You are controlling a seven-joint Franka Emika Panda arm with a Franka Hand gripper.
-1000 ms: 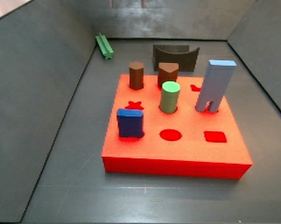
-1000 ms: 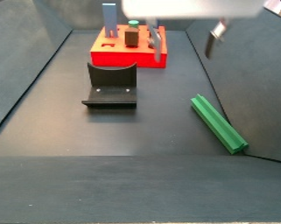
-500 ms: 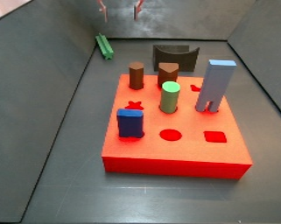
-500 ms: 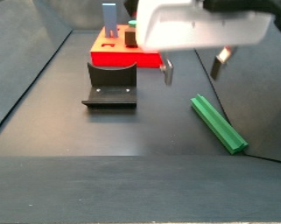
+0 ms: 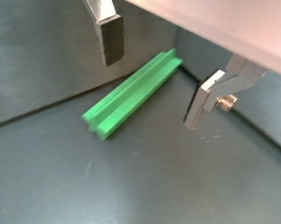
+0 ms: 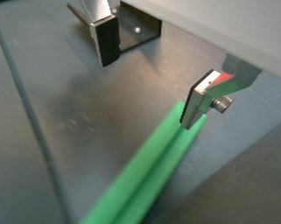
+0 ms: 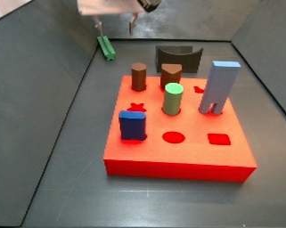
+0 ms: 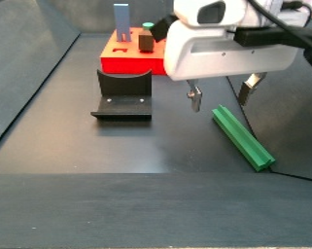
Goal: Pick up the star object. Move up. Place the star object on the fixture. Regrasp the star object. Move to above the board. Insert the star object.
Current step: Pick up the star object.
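The star object is a long green bar lying on the dark floor by the wall, seen in both side views (image 7: 107, 47) (image 8: 240, 136). My gripper (image 8: 221, 95) is open and empty, low over the end of the bar nearest the board, one finger on each side of it. In both wrist views the gripper (image 5: 153, 93) (image 6: 150, 93) stands open with the bar (image 5: 130, 96) (image 6: 143, 179) on the floor under and past the fingers, untouched. In a side view the gripper (image 7: 115, 25) shows at the top edge, above the bar.
The dark fixture (image 8: 121, 95) (image 7: 178, 58) stands on the floor between the bar and the red board (image 7: 181, 156) (image 8: 132, 64); it also shows in a wrist view (image 6: 136, 31). The board carries several upright pieces. The bin wall runs close beside the bar.
My gripper has come down from high above to just over the green bar, still open. The bar has not moved.
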